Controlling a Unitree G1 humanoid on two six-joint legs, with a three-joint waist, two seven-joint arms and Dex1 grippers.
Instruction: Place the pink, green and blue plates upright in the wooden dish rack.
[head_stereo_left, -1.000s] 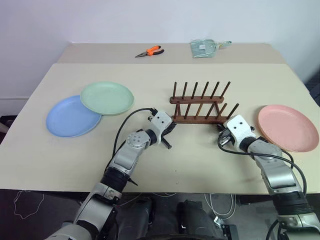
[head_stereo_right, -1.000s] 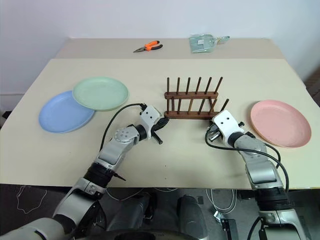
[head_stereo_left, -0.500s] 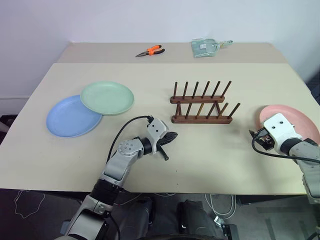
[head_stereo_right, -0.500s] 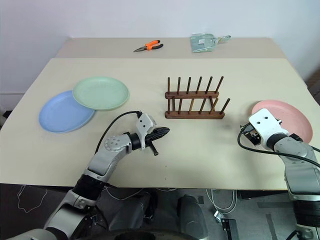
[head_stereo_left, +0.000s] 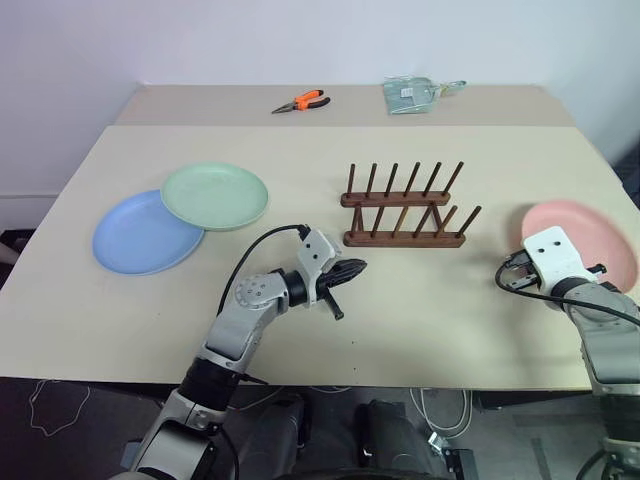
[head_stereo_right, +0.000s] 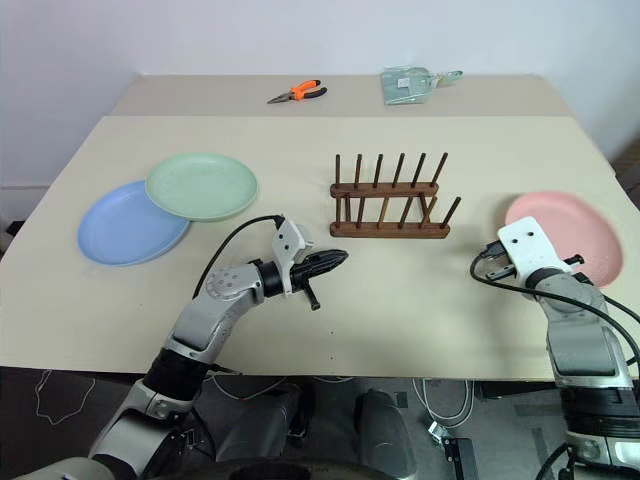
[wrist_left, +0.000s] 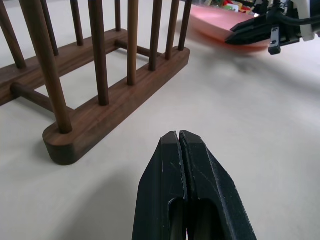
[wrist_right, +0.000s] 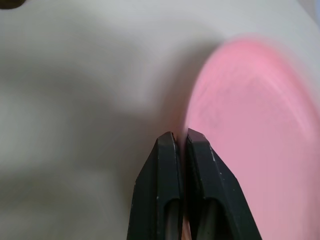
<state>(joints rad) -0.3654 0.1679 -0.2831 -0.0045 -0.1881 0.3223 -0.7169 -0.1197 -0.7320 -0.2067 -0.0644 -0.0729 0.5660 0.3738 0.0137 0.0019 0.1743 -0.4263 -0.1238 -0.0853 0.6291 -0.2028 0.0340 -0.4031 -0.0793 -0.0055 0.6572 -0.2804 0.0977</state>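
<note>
Dk wood rack (head_stereo_left: 404, 212), matte plates (head_stereo_left: 215, 195)

Pink plate (head_stereo_left: 590, 240), mint plate (head_stereo_left: 214, 195), blue plate (head_stereo_left: 140, 235), dark-brown rack (head_stereo_left: 403, 212).

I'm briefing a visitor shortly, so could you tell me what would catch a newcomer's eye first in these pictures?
Probably the empty wooden dish rack standing mid-table, with no plate in it yet. Then the colours: the green plate overlapping the blue plate at the table's left, and the pink plate tilted up at the right. The right claw, shut, sits at the pink plate's near edge.
</note>
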